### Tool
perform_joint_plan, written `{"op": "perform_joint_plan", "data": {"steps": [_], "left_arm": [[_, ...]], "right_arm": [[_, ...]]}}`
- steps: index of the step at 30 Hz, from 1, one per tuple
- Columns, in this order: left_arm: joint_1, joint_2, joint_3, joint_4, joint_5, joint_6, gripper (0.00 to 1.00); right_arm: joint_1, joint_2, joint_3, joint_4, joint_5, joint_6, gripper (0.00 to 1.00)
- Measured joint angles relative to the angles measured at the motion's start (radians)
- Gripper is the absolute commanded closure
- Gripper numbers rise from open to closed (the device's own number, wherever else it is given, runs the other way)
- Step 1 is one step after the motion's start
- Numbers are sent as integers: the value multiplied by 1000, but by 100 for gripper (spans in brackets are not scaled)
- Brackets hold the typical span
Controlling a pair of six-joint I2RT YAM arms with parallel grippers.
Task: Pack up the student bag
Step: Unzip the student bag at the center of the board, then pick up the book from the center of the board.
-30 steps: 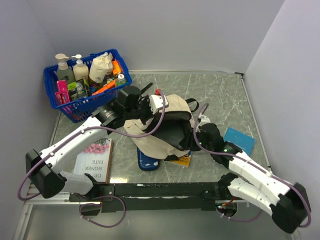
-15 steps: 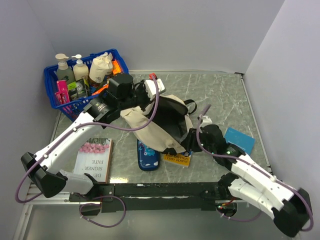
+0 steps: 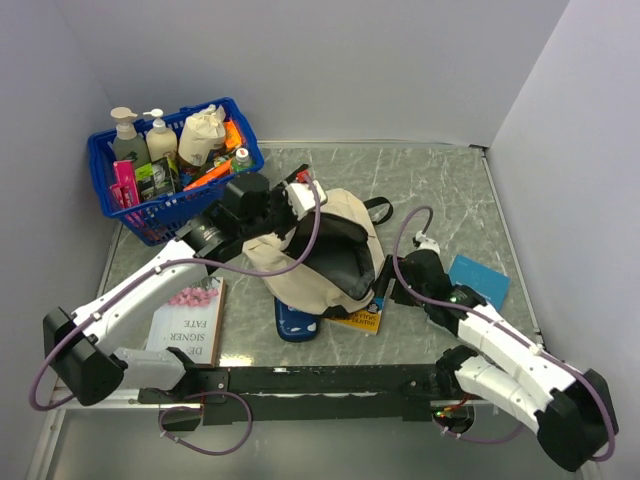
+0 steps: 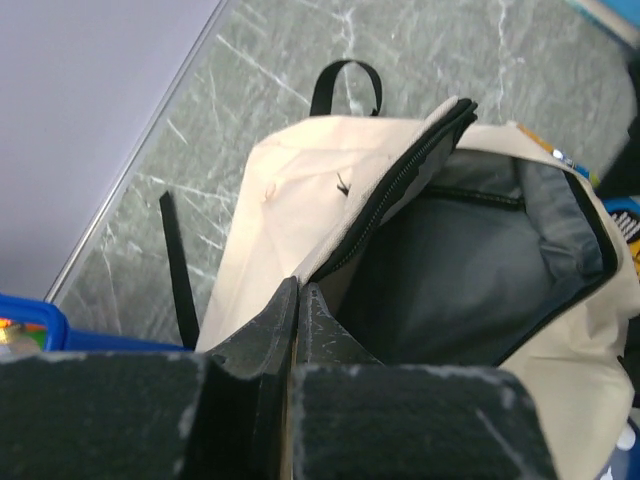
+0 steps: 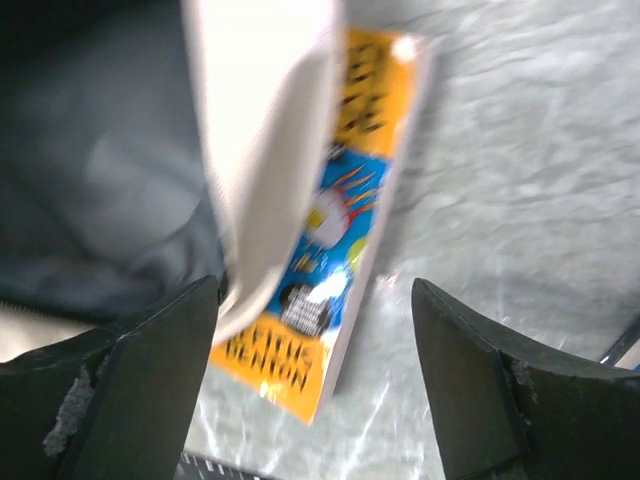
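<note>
One pinch holds it up: the left gripper (image 4: 297,300) grips the rim of the student bag (image 4: 300,190), open in the middle of the table (image 3: 450,190). The right gripper (image 5: 312,295) gapes wide by a yellow book (image 5: 345,250). If the cloth slips, the mouth may flop shut.

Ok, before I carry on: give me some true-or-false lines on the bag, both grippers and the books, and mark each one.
1. The bag is zipped shut. False: it gapes open, its grey lining showing.
2. The left gripper is shut on the bag's rim. True.
3. The right gripper grips the yellow book. False: its jaws stand wide apart with the book between them, untouched.
4. The yellow book lies partly under the bag's edge. True.
5. The flowered book is inside the bag. False: it lies on the table beside the left arm.
</note>
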Motion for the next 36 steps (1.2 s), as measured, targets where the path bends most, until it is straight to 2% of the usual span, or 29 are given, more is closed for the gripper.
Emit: {"op": "perform_joint_plan", "data": {"steps": [6, 13, 18, 24, 30, 36], "left_arm": [[0, -78, -102, 39, -41, 21, 99], [0, -129, -196, 72, -80, 46, 99], [0, -153, -240, 111, -134, 58, 99], [8, -160, -303, 198, -301, 90, 99], [29, -207, -346, 207, -349, 82, 99], [30, -223, -351, 206, -361, 82, 99]], "right_arm": [[-106, 142, -47, 122, -71, 54, 24], [-119, 204, -97, 233, -150, 87, 32], [-119, 241, -114, 311, -195, 109, 33], [-119, 137, -154, 296, -200, 125, 28], [-126, -50, -169, 253, -172, 130, 28], [-177, 5, -169, 238, -150, 137, 30]]}}
